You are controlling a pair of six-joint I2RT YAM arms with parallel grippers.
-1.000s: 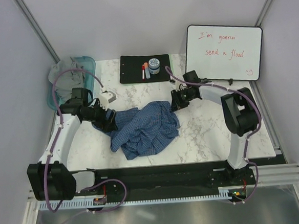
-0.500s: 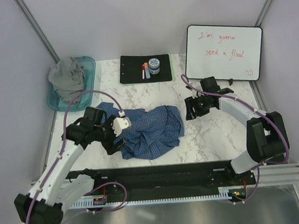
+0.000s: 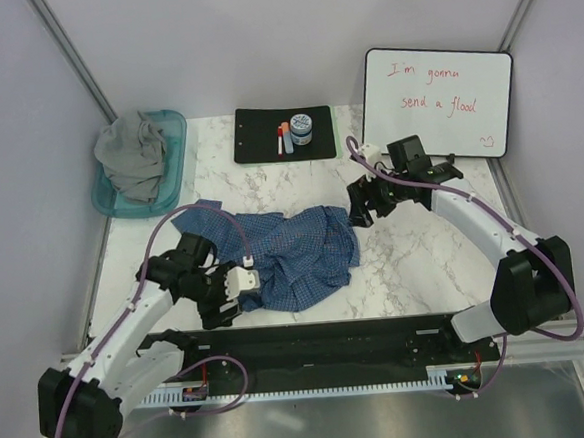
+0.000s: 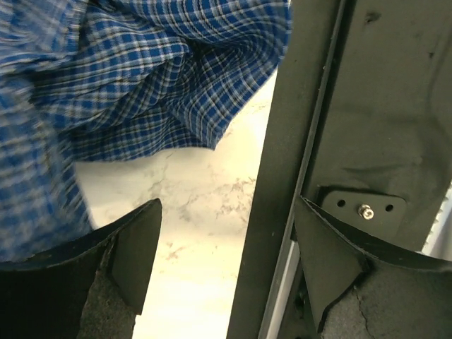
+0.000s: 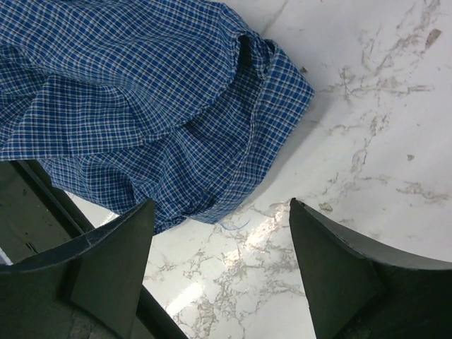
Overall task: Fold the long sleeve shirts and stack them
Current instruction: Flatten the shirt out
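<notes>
A blue-and-white checked long sleeve shirt (image 3: pixel 284 250) lies crumpled at the middle of the marble table (image 3: pixel 425 260). The grey long sleeve shirt (image 3: pixel 132 150) is bunched in the teal tub (image 3: pixel 177 147) at the back left. My left gripper (image 3: pixel 229 299) hangs open at the checked shirt's (image 4: pixel 141 70) near left edge, by the table's front rail (image 4: pixel 296 141), with nothing between its fingers. My right gripper (image 3: pixel 359 206) stands open just right of the shirt (image 5: pixel 141 106), above bare marble, holding nothing.
A black clipboard (image 3: pixel 262 146) with markers and a small jar (image 3: pixel 301 128) lies at the back middle. A whiteboard (image 3: pixel 439 98) with red writing leans at the back right. A black rail (image 3: pixel 341 341) runs along the table's near edge.
My right gripper has let go of the checked shirt, opened and drawn off to the right. My left arm swung from the shirt's far left to its near left edge. The shirt now lies flatter.
</notes>
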